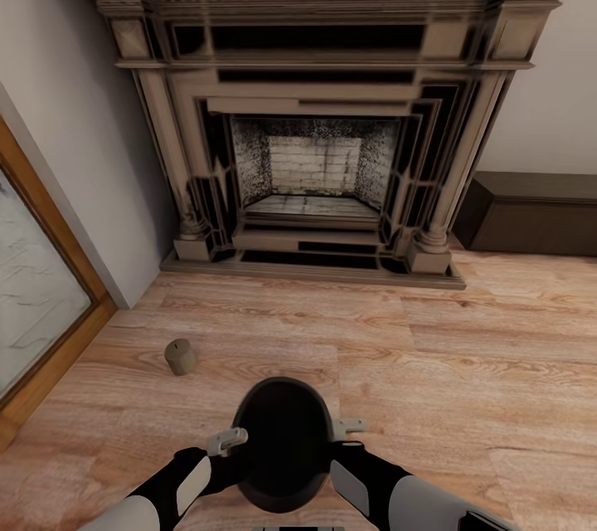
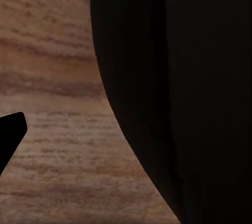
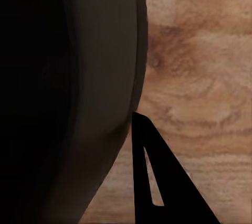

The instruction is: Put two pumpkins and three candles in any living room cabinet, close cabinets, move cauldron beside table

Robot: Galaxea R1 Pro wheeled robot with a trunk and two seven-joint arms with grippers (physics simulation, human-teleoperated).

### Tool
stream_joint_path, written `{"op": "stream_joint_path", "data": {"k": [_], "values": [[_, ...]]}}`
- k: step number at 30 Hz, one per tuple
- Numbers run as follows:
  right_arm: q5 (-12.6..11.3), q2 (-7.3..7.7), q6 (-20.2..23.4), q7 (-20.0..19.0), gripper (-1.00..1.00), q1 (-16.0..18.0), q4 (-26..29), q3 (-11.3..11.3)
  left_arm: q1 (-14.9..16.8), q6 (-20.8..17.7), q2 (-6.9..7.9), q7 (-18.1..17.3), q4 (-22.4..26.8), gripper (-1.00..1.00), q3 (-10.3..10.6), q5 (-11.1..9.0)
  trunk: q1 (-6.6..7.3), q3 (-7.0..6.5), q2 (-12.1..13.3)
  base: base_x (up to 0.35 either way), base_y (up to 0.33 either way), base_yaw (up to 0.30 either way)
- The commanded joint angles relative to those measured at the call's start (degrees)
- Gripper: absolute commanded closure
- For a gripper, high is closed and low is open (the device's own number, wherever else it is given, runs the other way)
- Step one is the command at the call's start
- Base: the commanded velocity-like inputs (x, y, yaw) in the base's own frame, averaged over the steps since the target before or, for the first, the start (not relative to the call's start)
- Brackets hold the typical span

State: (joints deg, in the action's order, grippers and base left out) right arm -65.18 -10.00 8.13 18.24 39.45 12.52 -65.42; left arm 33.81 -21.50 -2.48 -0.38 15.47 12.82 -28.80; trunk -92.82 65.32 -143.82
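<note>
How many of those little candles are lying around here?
1. One candle stands on the wooden floor, ahead-left of the cauldron, before the fireplace. Others may lie beyond view.

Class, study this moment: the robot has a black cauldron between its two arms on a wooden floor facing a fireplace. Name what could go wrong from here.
1. The cauldron sits between the left gripper and right gripper, pressed at its sides rather than clearly clamped, so it may slip or tip if lifted.
2. A candle lies on the floor just ahead to the left; driving forward might knock it away.
3. The cauldron hides the floor directly ahead.
</note>
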Motion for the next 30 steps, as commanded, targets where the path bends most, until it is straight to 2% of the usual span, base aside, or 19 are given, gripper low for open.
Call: {"op": "stream_joint_path", "data": {"k": [1, 18, 19, 30], "values": [[-1.21, 0.0, 0.32, -0.65, 1.0, 0.01, 0.06, -0.41, 0.02, -0.21, 0.02, -0.05, 0.07, -1.0, 0.18, -0.07, 0.0, 0.06, -0.02, 0.0, 0.0, 0.0], [-1.2, 0.0, 0.4, -1.79, 1.0, 0.01, -0.22, -0.41, 0.02, -0.21, 0.02, -0.05, 0.07, -1.0, 0.18, -0.09, 0.0, 0.06, -0.02, 0.0, 0.0, 0.0], [-1.19, 0.0, 0.4, -1.78, 1.0, 0.01, -0.22, -0.41, 0.02, -0.21, 0.02, -0.05, 0.08, 1.0, 0.18, -0.1, 0.0, 0.06, -0.02, 0.0, 0.0, 0.0], [-1.12, 0.0, 0.34, -1.72, 1.0, 0.01, -0.22, -0.41, 0.02, -0.29, 0.02, -0.06, 0.02, 1.0, 0.18, -0.11, 0.0, 0.06, -0.02, 0.0, 0.0, 0.0]]}}
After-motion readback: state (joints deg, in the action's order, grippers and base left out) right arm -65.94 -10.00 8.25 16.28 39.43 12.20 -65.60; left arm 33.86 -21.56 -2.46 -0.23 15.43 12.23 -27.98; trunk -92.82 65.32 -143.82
